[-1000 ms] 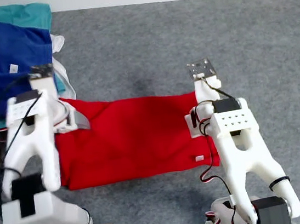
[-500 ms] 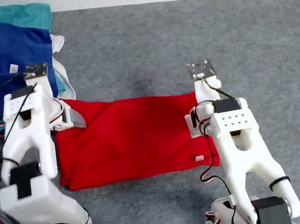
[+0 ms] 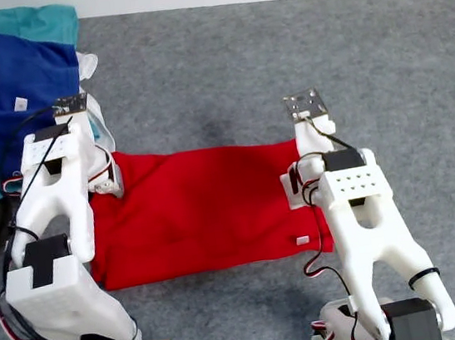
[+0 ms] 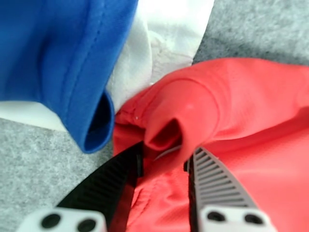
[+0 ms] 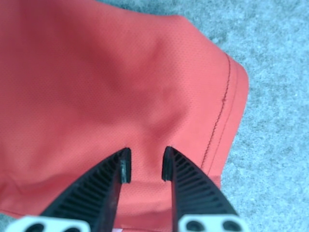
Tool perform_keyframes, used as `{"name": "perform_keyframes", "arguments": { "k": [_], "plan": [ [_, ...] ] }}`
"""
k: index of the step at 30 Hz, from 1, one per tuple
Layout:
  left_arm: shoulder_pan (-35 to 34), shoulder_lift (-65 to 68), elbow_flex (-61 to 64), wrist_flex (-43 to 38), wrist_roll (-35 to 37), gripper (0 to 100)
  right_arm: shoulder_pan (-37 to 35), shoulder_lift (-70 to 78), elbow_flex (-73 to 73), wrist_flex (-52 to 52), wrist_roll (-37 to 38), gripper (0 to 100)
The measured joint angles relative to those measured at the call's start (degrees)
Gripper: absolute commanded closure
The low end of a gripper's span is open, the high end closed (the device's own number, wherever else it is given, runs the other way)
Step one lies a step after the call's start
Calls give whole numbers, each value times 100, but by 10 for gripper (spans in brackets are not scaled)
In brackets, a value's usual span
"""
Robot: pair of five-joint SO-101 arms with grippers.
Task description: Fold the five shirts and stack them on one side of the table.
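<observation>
Two grippers stand at opposite ends of the red shirt (image 3: 208,210), which lies on the grey table (image 3: 280,62) folded into a long band, its long axis running side to side between the arms. The left gripper (image 4: 164,152) is closing on a bunched fold at the band's left end, just beside the white shirt (image 4: 145,53) and the blue shirt (image 4: 58,58) of the pile at the table's far left. The right gripper (image 5: 146,164) sits over the right end, near the hem, jaws only narrowly parted and tips against the cloth; whether they nip a fold is hard to make out. The coming move probably turns on that axis: one end brought over the other, with the left arm nearer the pile.
</observation>
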Motion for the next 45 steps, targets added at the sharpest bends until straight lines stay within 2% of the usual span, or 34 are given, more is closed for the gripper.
{"name": "perform_keyframes", "arguments": {
  "k": [6, 11, 39, 45],
  "plan": [
    [105, -18, 0, 0, 53, 858, 0, 0, 0, 0, 0, 882],
    [343, -18, 0, 79, 70, 995, 0, 0, 0, 0, 0, 882],
    [334, -18, -1178, 141, 70, 994, 0, 0, 18, 0, 0, 882],
    [123, 44, -1178, -193, 70, 994, 0, 0, 18, 0, 0, 882]
  ]
}}
